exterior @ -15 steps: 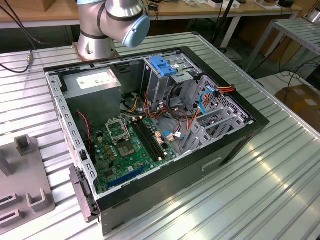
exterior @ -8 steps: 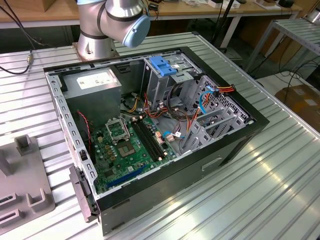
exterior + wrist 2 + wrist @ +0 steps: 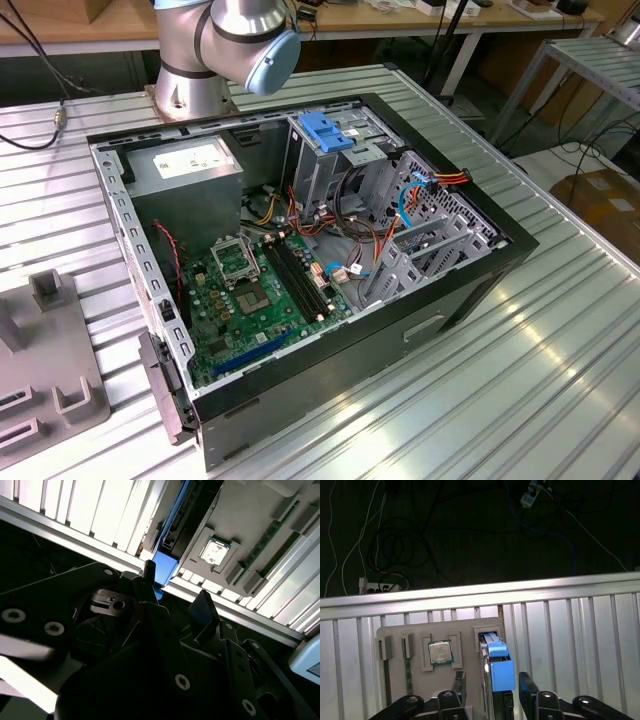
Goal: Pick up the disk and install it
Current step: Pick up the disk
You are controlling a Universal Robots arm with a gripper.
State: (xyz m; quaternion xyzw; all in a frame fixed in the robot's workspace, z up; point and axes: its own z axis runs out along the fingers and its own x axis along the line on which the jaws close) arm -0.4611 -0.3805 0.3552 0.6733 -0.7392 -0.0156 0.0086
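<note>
- In the first wrist view, our gripper [image 3: 492,679] has its fingers [image 3: 459,682] spread apart on either side of the disk [image 3: 501,666]. The disk stands on edge in a slot of the grey holder plate [image 3: 395,630], and a processor chip [image 3: 440,652] lies just past one finger.
- In the second wrist view, we see the disk [image 3: 165,567] with its blue end between the parted fingers [image 3: 202,605], closer to one of them.
- In the exterior view, we see the open computer case [image 3: 400,340] on the slatted table [image 3: 520,380], with the holder plate [image 3: 60,400] at the exterior view's left.
</note>
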